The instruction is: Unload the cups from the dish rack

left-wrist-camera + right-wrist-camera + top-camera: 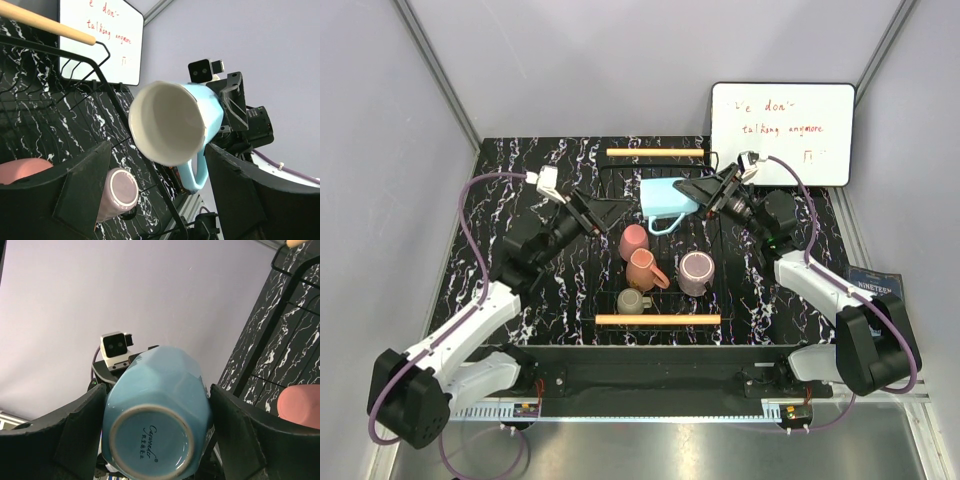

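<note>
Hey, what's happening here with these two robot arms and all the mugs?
Two robot arms are unloading cups from a black wire dish rack. The right gripper holds the light blue cup on its side, lifted above the rack's far end. The cup's mouth is turned toward the open left gripper, which is close by but does not seem to touch it. The pink cup, orange cup, mauve cup and olive-grey cup sit in the rack.

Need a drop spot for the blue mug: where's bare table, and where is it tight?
Bare table: far-left corner; strip between rack and left arm; patch between rack and right arm. Tight: rack's near half, four mugs packed; right gripper holds the blue mug over its far half.
</note>
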Action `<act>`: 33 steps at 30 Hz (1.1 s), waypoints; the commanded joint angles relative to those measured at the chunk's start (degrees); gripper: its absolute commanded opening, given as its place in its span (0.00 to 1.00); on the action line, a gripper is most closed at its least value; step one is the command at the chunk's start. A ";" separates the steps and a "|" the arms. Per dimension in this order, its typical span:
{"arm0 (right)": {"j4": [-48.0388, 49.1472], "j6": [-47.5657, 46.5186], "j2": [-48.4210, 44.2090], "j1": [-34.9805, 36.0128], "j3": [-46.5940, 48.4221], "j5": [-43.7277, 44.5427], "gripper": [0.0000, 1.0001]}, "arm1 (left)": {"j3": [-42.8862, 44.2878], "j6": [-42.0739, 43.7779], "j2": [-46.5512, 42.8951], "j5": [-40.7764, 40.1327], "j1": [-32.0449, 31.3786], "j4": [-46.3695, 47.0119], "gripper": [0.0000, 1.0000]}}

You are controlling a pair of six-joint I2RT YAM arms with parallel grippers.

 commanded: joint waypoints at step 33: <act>9.21 0.43 4.46 6.01 5.64 -2.54 0.00 | 5.62 -1.08 6.88 4.87 -7.54 11.58 0.00</act>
